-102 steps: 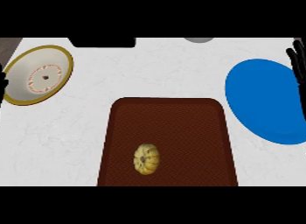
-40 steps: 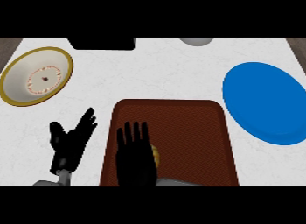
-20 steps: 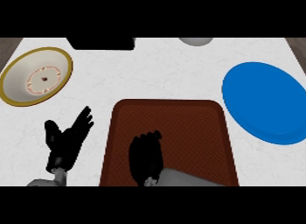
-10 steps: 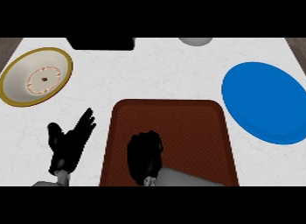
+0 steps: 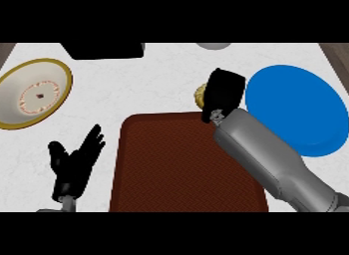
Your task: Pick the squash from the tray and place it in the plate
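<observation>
My right hand [image 5: 225, 93] is raised past the far right corner of the brown tray [image 5: 185, 164], curled round the yellow squash [image 5: 202, 94], of which only a sliver shows at the hand's left side. The blue plate [image 5: 299, 109] lies just to the right of that hand on the counter. The tray's surface is bare. My left hand [image 5: 74, 164] rests open on the counter left of the tray, fingers pointing up and away.
A gold-rimmed cream plate [image 5: 30, 92] sits at the far left. A black object [image 5: 103, 50] and a grey round item [image 5: 214, 45] lie along the counter's far edge. My right forearm [image 5: 276, 164] crosses the tray's right side.
My right hand closed on the squash over the tray, then lifted it up and to the right, toward the blue plate. The left hand has stayed in place.
</observation>
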Tool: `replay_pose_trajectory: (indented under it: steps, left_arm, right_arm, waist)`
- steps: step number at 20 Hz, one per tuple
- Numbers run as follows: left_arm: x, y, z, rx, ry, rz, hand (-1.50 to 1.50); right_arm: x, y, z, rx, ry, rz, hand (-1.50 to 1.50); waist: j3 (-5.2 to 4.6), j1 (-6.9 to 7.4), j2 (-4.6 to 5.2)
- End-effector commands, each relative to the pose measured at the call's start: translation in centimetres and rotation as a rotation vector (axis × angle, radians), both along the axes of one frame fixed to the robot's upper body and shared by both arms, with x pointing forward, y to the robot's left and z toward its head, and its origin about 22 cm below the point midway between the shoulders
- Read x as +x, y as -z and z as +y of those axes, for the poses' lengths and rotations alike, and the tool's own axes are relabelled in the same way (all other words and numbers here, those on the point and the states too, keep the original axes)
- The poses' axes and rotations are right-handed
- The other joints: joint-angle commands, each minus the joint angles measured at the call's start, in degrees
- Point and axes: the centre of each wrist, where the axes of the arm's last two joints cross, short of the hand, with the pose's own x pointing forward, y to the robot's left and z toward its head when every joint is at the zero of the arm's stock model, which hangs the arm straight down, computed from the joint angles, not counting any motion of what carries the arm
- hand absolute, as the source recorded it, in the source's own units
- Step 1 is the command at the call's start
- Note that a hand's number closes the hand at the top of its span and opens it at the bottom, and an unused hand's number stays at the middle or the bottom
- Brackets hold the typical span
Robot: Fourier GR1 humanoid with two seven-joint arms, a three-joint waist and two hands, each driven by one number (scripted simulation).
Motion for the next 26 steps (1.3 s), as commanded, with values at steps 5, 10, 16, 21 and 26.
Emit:
replay_pose_trajectory:
  steps: [5,10,16,21,26]
  left_arm:
    - [0.2,-0.3,-0.4,0.005,0.039,-0.018,0.0]
    - [0.5,-0.8,-0.8,0.006,0.063,-0.035,0.0]
    - [0.0,-0.1,-0.9,-0.001,0.061,-0.011,0.0]
    - [0.7,-0.9,-1.0,0.006,0.075,-0.04,0.0]
    - [0.6,-0.7,0.1,0.014,0.028,-0.029,0.0]
  right_arm:
    - [6.2,-8.3,-7.1,0.116,0.549,-0.432,1.5]
    - [7.6,-11.6,-10.9,0.117,0.684,-0.624,1.5]
    - [7.9,-13.3,-14.5,0.159,0.755,-0.818,1.5]
    - [7.7,-10.8,-17.3,0.093,0.806,-0.88,1.5]
    - [6.8,-9.9,-21.3,0.013,0.881,-0.964,1.5]
  waist:
    - [-0.29,3.26,0.99]
    - [-0.24,4.24,1.16]
    - [-0.16,4.18,1.26]
    - [-0.13,3.56,1.35]
    - [-0.25,1.8,0.43]
